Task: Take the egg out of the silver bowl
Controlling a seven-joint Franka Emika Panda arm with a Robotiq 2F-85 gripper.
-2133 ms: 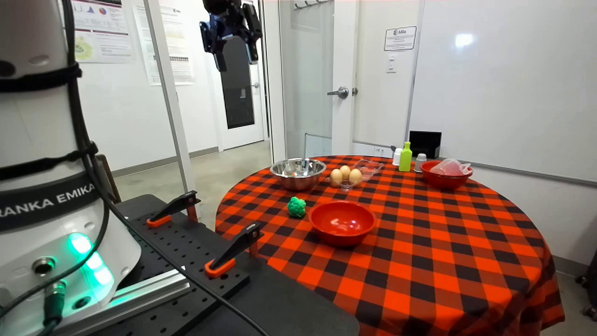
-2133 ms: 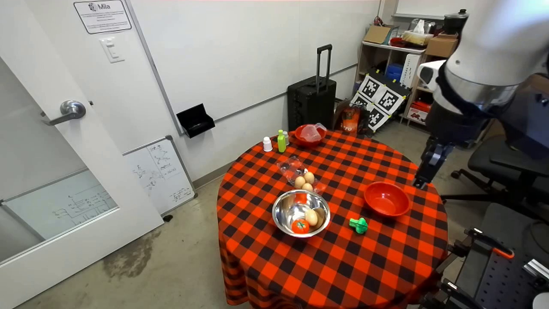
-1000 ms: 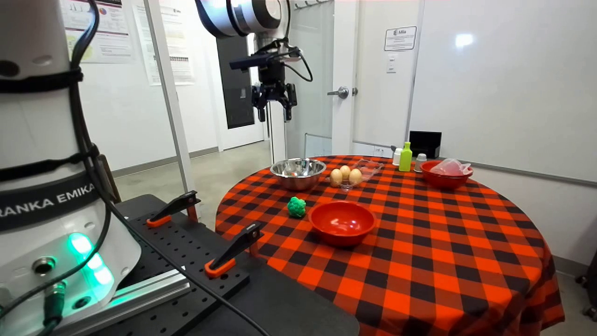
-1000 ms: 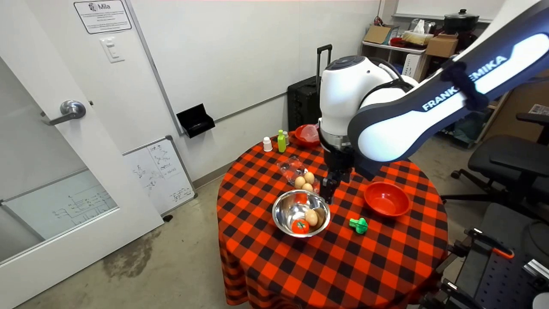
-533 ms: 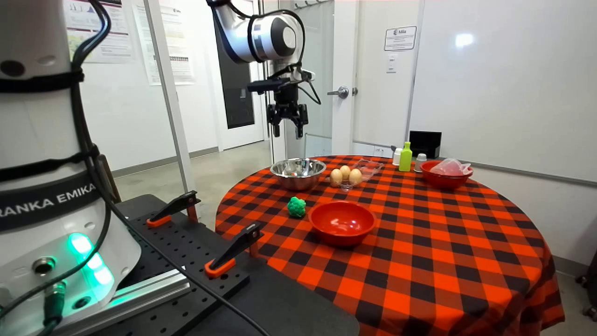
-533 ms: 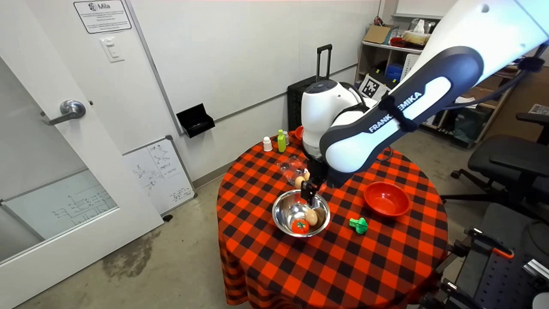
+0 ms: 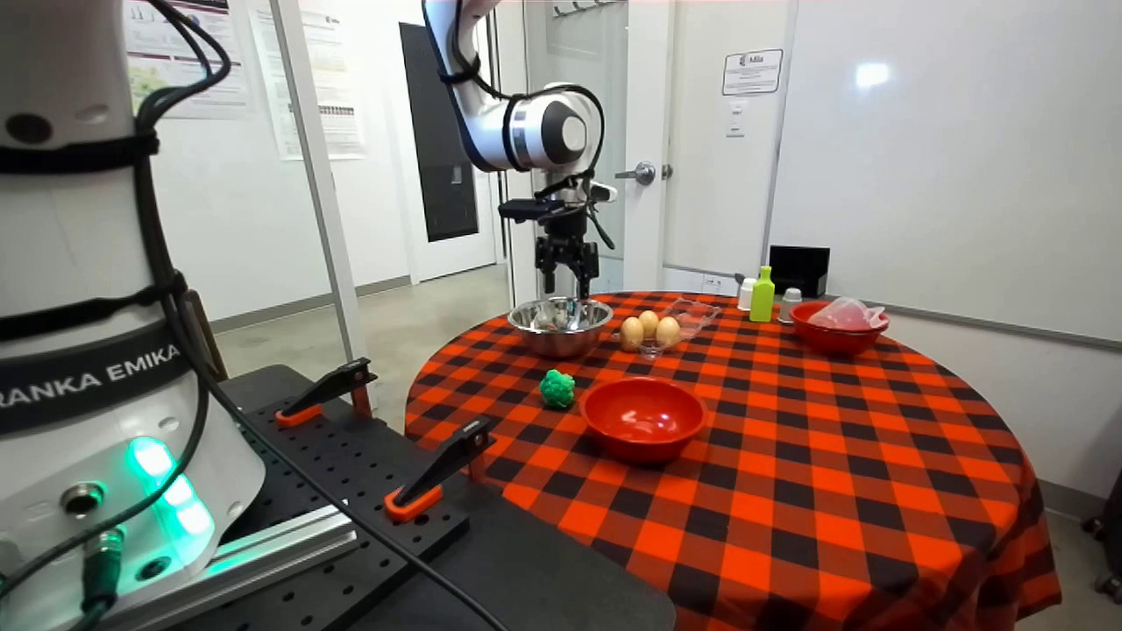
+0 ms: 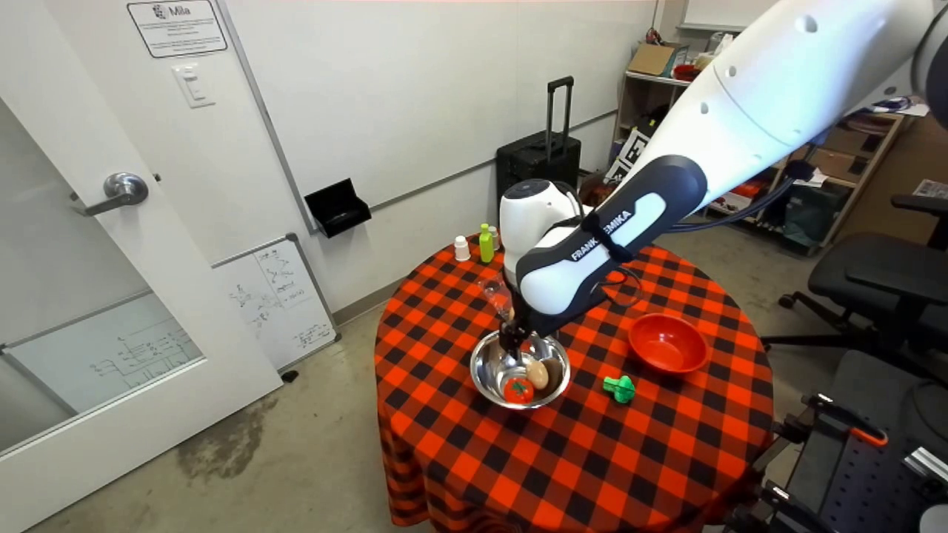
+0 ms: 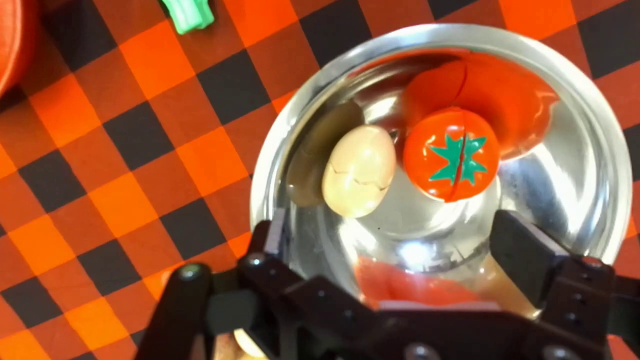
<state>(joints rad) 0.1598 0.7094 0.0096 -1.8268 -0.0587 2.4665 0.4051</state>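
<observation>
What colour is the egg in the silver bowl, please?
The egg is beige, clearest in the wrist view.

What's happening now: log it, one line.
hand: open, over silver bowl | egg: in silver bowl, beside tomato | grasp: not yet made

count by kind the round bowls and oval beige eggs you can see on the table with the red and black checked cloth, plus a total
Round shiny silver metal bowl: 1
Round red bowls: 2
Oval beige egg inside the silver bowl: 1
Oval beige eggs outside it: 3
Total: 7
</observation>
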